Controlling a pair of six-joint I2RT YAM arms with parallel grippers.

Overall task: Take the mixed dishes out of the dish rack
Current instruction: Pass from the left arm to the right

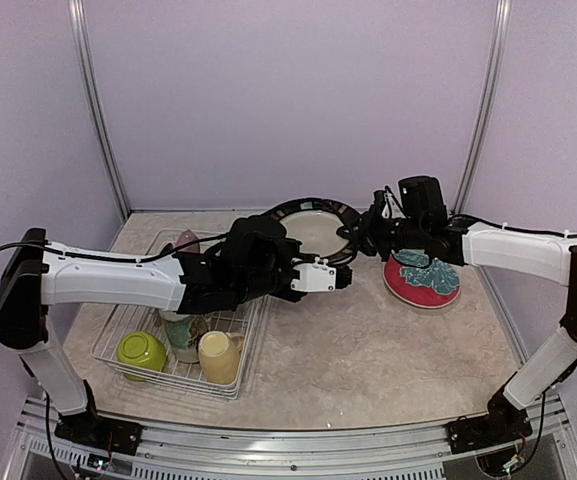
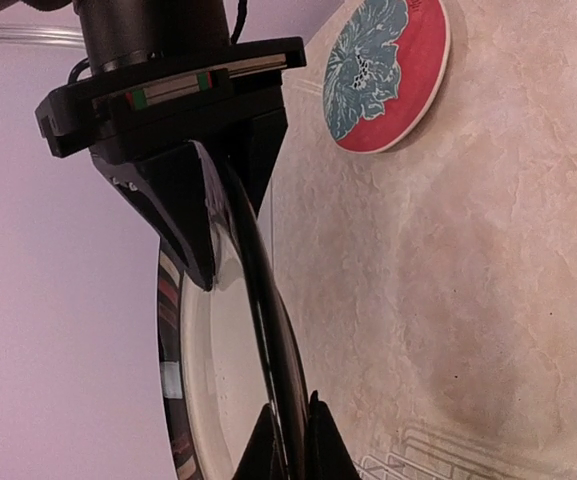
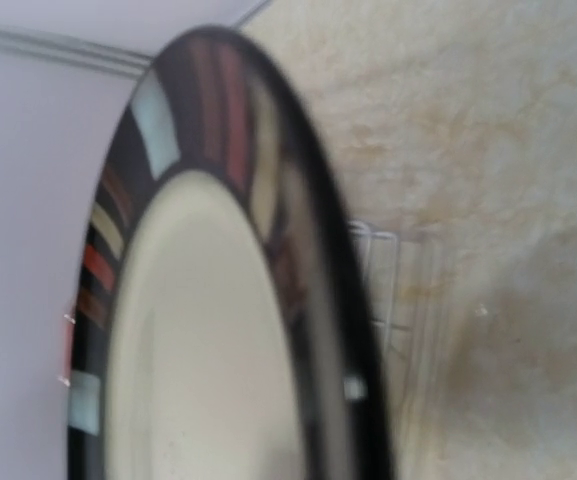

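The white plate with the dark striped rim (image 1: 313, 228) is held on edge above the table between both arms. My left gripper (image 1: 346, 270) is shut on its lower rim; in the left wrist view (image 2: 293, 438) the two fingers pinch the rim of this plate (image 2: 208, 380). My right gripper (image 1: 367, 240) straddles the far rim and also shows in the left wrist view (image 2: 230, 215), one finger pressed on the plate's face. The plate (image 3: 198, 350) fills the blurred right wrist view and hides that gripper's own fingers. The dish rack (image 1: 253, 345) stands at the left.
In the rack are a lime-green bowl (image 1: 141, 352), a pale yellow mug (image 1: 218, 356), a floral mug (image 1: 179, 334) and a pink plate (image 1: 186, 241). A dark red plate with a teal flower (image 1: 421, 279) lies on the table at the right, below my right arm.
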